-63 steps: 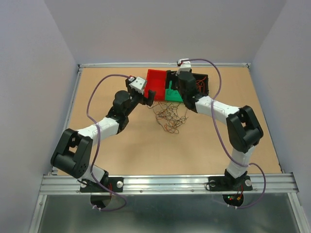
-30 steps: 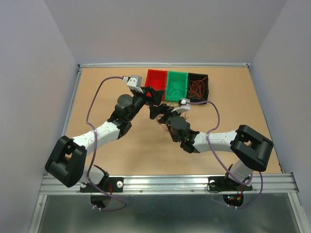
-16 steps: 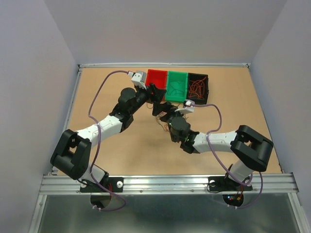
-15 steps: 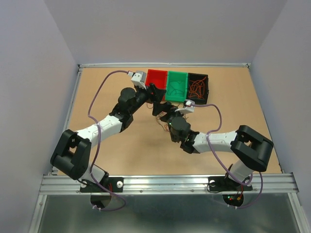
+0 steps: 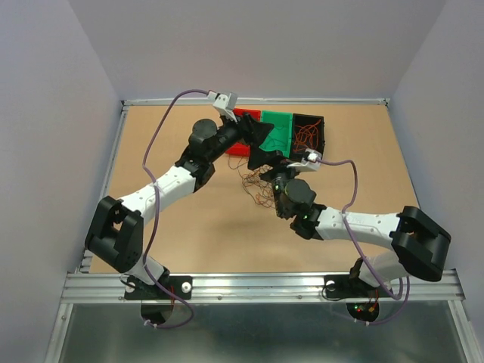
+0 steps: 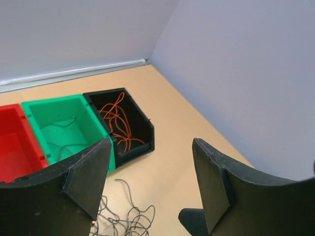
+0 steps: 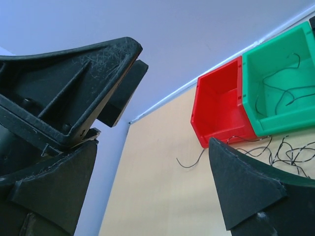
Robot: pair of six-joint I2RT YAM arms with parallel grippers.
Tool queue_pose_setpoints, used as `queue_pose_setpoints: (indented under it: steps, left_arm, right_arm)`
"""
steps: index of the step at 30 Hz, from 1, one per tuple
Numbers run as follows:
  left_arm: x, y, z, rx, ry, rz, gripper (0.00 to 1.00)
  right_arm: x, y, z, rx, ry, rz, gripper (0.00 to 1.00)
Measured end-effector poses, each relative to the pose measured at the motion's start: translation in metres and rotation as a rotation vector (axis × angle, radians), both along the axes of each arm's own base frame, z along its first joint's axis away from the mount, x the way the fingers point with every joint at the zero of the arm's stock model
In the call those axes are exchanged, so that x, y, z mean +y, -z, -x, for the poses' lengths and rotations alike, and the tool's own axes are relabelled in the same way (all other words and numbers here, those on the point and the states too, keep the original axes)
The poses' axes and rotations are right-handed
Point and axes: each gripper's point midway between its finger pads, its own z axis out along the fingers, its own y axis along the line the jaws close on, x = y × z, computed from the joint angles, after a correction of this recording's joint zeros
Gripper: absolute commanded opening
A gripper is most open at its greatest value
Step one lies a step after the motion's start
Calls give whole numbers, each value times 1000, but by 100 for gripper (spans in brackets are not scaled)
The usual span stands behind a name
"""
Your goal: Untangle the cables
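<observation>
**Two pincers open and empty above one wire tangle**

Two arms are extended toward the far middle of the table (image 5: 174, 227).

1. Left gripper (image 6: 151, 147): the jaws are set well apart and nothing is held or touched between them. It is raised in the air near the row of bins. The arm is stretched diagonally from its base at the near left, with the wrist pitched forward.
2. Right gripper (image 7: 152, 145): the jaws are spread wide and nothing is held. It is pointed toward the bins, well above the table. The forearm is held high across the table from a folded elbow at the right. The left pincer is seen close above and to the left of it; whether the two touch cannot be told.
3. The cables (image 5: 261, 189): a loose tangle of thin curly wires lies on the table, just in front of the bins and beside the right wrist.
4. Bins at the far edge, side by side:
   - The red bin (image 7: 219, 105).
   - The green bin (image 6: 59, 123), with a few dark wires inside.
   - The black bin (image 6: 140, 125), with red-orange wires inside.

Bare table is left on both sides of the tangle. The table is closed in by walls at the back and sides.
</observation>
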Motion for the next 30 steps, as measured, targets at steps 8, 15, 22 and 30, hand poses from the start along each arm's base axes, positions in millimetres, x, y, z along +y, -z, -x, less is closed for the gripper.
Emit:
queue_pose_setpoints:
  steps: [8,15,22,30]
  left_arm:
    - [-18,-8,12,-16,8,8,63]
    - [-4,-30,16,-80,-70,27,99]
    - [45,-83,25,-321,-199,-86,99]
    - [104,-34,18,-427,-267,-382,99]
  right_arm:
    - [-13,-3,5,1,25,17,100]
    - [-38,-6,3,12,157,-9,100]
    - [-69,-99,0,-110,274,432,100]
    - [-148,-184,54,-350,232,798,100]
